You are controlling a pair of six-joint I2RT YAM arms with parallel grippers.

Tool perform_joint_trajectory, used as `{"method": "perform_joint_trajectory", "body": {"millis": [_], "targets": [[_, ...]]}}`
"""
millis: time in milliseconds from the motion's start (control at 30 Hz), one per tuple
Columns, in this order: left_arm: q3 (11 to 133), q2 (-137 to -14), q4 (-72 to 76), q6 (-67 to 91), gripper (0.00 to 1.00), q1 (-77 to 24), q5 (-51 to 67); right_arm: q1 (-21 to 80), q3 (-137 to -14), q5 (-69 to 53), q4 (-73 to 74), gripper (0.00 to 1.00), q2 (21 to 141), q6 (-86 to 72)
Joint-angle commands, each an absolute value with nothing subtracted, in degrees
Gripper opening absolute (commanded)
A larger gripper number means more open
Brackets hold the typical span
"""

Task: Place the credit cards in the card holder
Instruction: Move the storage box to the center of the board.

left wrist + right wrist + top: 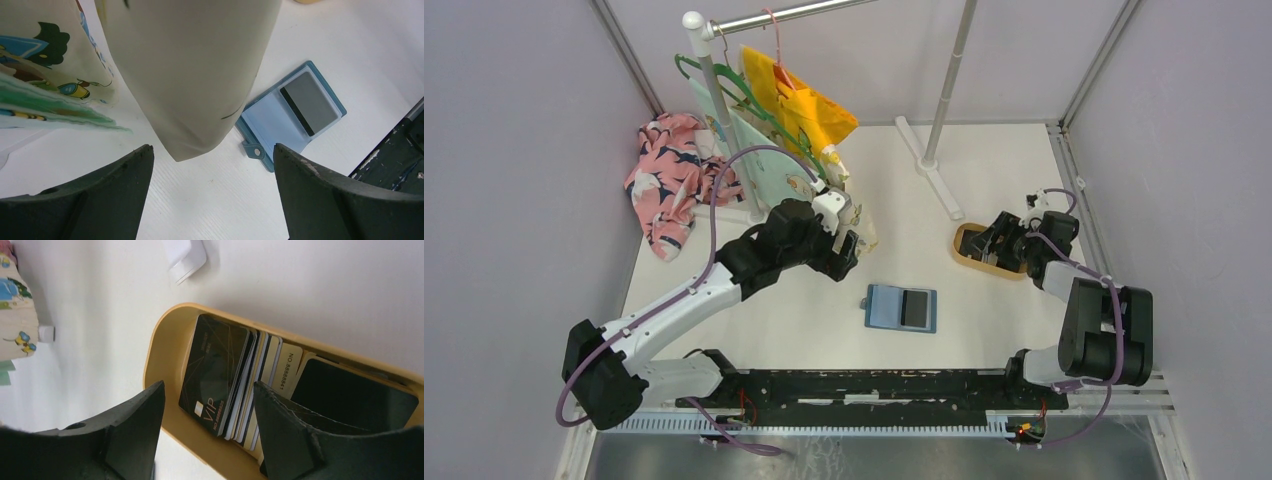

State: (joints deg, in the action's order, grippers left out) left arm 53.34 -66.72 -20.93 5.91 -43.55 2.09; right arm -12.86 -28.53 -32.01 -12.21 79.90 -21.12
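The teal-blue card holder (901,308) lies open on the white table, with a dark-striped grey card (915,309) on its right half. It also shows in the left wrist view, card holder (272,127) and card (310,102) alike. My left gripper (212,150) hovers open to the holder's upper left, empty, under a hanging cream cloth (195,65). The credit cards (215,370) stand stacked in a tan tray (160,340), a black VIP card on top. My right gripper (208,385) is open over the stack's near end, its left finger outside the tray rim.
A clothes rack (714,90) with hangers, a yellow garment (809,105) and printed cloths stands at the back left. A pink floral cloth (664,180) lies beside it. A pole with a white foot (934,175) stands behind the tray (965,243). A black rail (874,385) runs along the near edge.
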Motion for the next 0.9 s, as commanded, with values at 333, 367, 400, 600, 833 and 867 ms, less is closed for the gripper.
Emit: {"method": "perform_joint_trajectory", "body": {"millis": [333, 367, 400, 600, 833, 867], "targets": [[54.67, -66.49, -19.38, 2.98, 0.93, -42.75, 4.29, -9.58, -35.43, -25.78, -11.28, 0.70, 88.83, -29.75], [54.67, -66.53, -19.42, 2.98, 0.93, -42.76, 4.30, -9.58, -35.18, -27.36, -11.91, 0.70, 89.15, -30.50], [54.67, -66.61, -19.41, 2.99, 0.93, -42.72, 4.31, -9.50, -35.03, -28.89, -12.27, 0.70, 89.51, -31.37], [54.75, -67.16, -19.42, 2.96, 0.93, -42.59, 4.39, -9.49, -33.71, -35.77, -16.40, 0.68, 89.12, -34.78], [54.83, -67.37, -19.51, 2.99, 0.93, -42.47, 4.61, -9.49, -32.19, -41.74, -21.62, 0.63, 89.15, -38.31], [54.84, -67.40, -19.45, 2.99, 0.93, -42.46, 4.64, -9.49, -32.17, -42.36, -22.04, 0.63, 89.05, -38.51]]}}
